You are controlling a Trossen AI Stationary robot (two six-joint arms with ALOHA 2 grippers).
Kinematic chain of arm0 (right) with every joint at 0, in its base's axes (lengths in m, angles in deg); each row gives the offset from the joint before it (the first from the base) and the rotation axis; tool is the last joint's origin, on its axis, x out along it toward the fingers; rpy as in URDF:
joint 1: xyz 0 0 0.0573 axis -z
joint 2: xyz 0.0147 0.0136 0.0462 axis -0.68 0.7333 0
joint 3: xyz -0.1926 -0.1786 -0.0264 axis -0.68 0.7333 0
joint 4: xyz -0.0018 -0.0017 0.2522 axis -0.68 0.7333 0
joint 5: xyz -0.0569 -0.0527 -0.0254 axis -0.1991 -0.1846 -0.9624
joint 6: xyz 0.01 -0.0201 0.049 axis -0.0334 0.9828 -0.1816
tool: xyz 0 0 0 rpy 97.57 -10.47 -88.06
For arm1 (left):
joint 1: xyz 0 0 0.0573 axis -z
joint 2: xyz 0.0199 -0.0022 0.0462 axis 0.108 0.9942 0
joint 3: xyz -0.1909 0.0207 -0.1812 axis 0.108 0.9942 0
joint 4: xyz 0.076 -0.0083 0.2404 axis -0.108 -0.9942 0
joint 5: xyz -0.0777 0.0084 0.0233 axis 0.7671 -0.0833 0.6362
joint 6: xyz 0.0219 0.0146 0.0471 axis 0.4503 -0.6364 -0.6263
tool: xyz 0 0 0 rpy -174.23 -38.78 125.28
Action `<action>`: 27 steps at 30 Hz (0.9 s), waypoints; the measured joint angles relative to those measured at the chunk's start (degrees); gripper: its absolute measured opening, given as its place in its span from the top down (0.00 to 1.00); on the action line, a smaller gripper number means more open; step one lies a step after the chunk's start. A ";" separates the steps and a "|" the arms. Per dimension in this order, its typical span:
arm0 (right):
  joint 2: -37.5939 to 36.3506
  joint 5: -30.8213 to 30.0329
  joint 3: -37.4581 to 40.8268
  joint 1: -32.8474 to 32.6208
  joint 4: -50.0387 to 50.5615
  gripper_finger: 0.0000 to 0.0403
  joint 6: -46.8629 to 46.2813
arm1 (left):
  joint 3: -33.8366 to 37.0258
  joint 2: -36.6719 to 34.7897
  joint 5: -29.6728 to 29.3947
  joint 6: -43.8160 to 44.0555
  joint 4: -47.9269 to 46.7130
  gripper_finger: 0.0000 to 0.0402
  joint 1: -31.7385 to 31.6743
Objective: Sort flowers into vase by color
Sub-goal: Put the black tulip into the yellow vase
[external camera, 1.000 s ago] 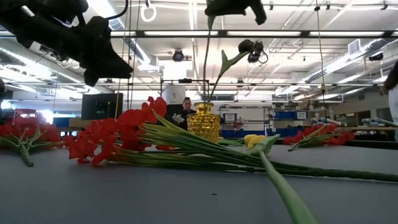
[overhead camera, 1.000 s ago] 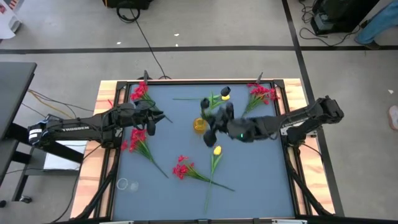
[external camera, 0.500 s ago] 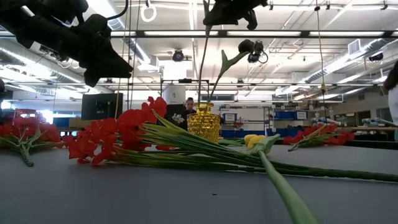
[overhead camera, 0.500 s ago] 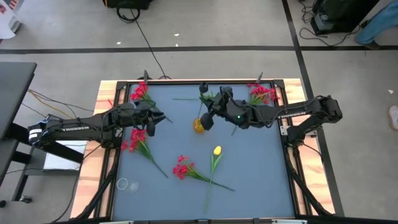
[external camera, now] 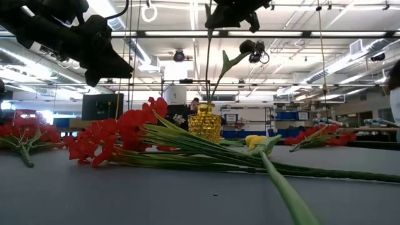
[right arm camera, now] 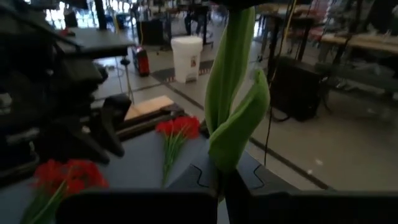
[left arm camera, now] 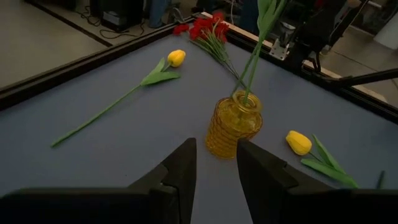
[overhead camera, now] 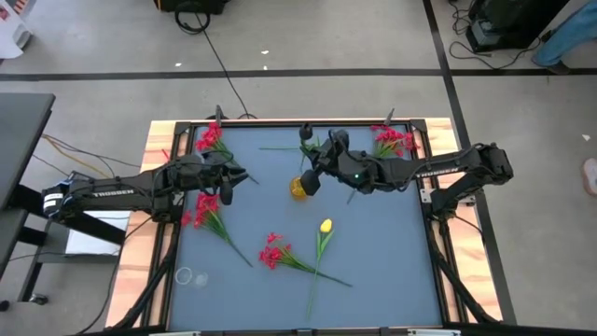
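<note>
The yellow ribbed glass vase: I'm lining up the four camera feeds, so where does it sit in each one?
High view: yellow ribbed glass vase mid-table, beside the right gripper.
Low view: centre, behind the red flowers.
Left wrist view: centre, past the left gripper.
Right wrist view: not in it.
Shared landmark: the green stem rising from the vase's mouth.

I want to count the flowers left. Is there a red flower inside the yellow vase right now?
No, the yellow vase holds only a green stem, while the red flowers lie on the table.
</note>
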 joint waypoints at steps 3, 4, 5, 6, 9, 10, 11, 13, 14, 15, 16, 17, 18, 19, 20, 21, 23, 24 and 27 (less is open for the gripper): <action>-0.22 -1.60 0.04 0.00 -3.10 0.97 3.20 | 0.00 -0.02 0.00 -0.04 -0.07 0.70 0.00; -0.38 -1.85 0.04 0.00 -4.44 0.97 3.76 | 0.00 0.00 0.00 -0.06 -0.12 0.70 0.00; -0.68 -2.11 0.02 0.00 -4.93 0.97 4.18 | 0.00 0.00 0.00 -0.06 -0.22 0.70 0.00; -0.84 -2.28 0.02 0.00 -5.11 0.97 4.51 | 0.00 -0.02 0.00 -0.06 -0.22 0.70 0.00; -0.83 -2.27 0.02 0.00 -5.20 0.97 4.62 | 0.00 0.00 0.00 -0.06 -0.33 0.70 0.00; -0.84 -2.25 0.02 0.00 -5.20 0.97 4.63 | 0.00 0.00 0.00 -0.06 -0.33 0.70 0.00; -0.92 -2.25 0.02 -0.07 -5.20 0.97 4.49 | 0.00 0.00 0.00 -0.06 -0.33 0.70 0.00; -1.18 -2.28 0.02 -0.60 -5.33 0.97 3.00 | 0.00 -0.01 0.00 -0.06 -0.33 0.70 0.00; -1.38 -2.28 0.02 -0.97 -5.15 0.97 2.51 | 0.00 0.00 0.00 -0.06 -0.33 0.70 0.00; -1.50 -2.26 0.02 -1.37 -4.94 0.97 2.24 | 0.00 0.00 0.00 -0.06 -0.35 0.70 0.00; -1.55 -2.34 0.02 -1.70 -4.95 0.97 2.06 | 0.00 0.00 0.00 -0.04 -0.35 0.70 0.00; -1.55 -2.61 0.02 -2.04 -4.93 0.97 2.08 | 0.00 0.00 0.00 -0.06 -0.35 0.70 0.00; -1.55 -2.97 0.02 -2.28 -4.75 0.97 2.08 | 0.00 0.00 0.00 -0.06 -0.35 0.70 0.00; -1.55 -3.28 0.02 -2.48 -4.06 0.97 2.04 | 0.00 -0.02 -0.02 -0.06 -0.34 0.70 0.00; -1.55 -3.57 0.02 -2.56 -3.01 0.97 1.66 | 0.00 -0.02 -0.02 -0.07 -0.35 0.70 -0.01; -1.55 -3.57 0.02 -2.65 -1.58 0.97 0.62 | 0.00 0.00 -0.01 -0.12 -0.36 0.70 -0.06; -1.55 -3.69 0.02 -2.69 2.36 0.97 -1.94 | 0.00 0.00 -0.02 -0.53 -0.37 0.70 -0.07; -1.55 -3.74 0.02 -2.69 4.25 0.97 -3.01 | 0.00 0.00 -0.02 -1.06 -0.37 0.70 -0.07; -1.29 -3.61 0.02 -2.31 7.73 0.97 -5.40 | 0.00 0.00 -0.02 -1.86 -0.37 0.70 -0.37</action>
